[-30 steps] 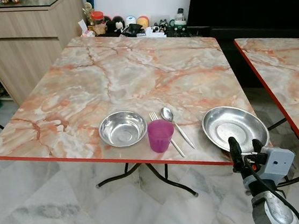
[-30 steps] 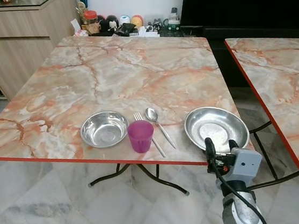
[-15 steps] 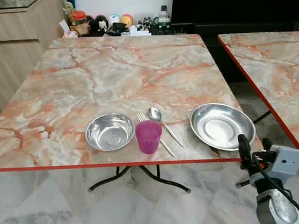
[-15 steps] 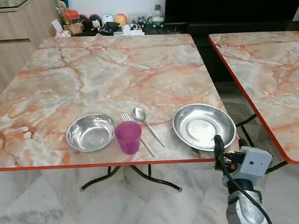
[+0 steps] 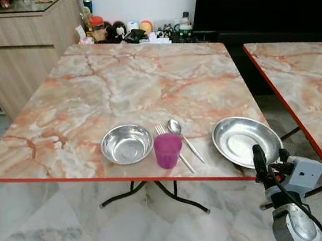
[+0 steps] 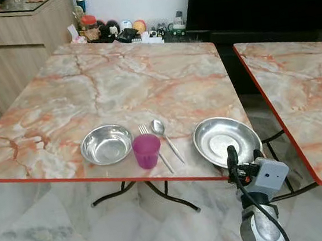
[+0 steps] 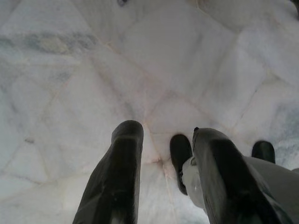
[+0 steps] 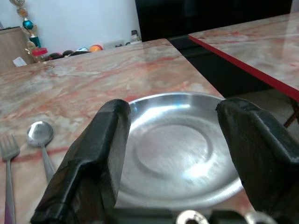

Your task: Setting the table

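**Right gripper wide at plate's near rim**

Right gripper point(image 5: 268, 158) sits at the table's near edge, black fingers spread wide, nothing between them, just short of the plate point(image 5: 246, 141). Wrist view: both matte black fingers point(image 8: 88, 158) frame the plate point(image 8: 177, 149) from the near side; contact with the rim cannot be told.

Plate is round, shallow, shiny steel with a flat centre ring, lying at the near right corner of the table point(image 5: 145, 81). Tabletop is glossy orange-pink marble pattern, square, red edge band, black metal legs.

Left of the plate, in a row along the near edge: steel spoon point(image 5: 183, 137) and fork point(image 5: 173, 147) lying side by side, handles toward the robot; translucent purple plastic cup point(image 5: 168, 150) upright, overlapping the fork in view; round steel bowl point(image 5: 126, 143) just left of the cup.

Left gripper point(image 7: 163, 177) hangs low over the white marble floor point(image 7: 70, 84), fingers apart, empty.

Second marble table point(image 5: 302, 87) stands to the right. Wood cabinet point(image 5: 18, 43) far left.
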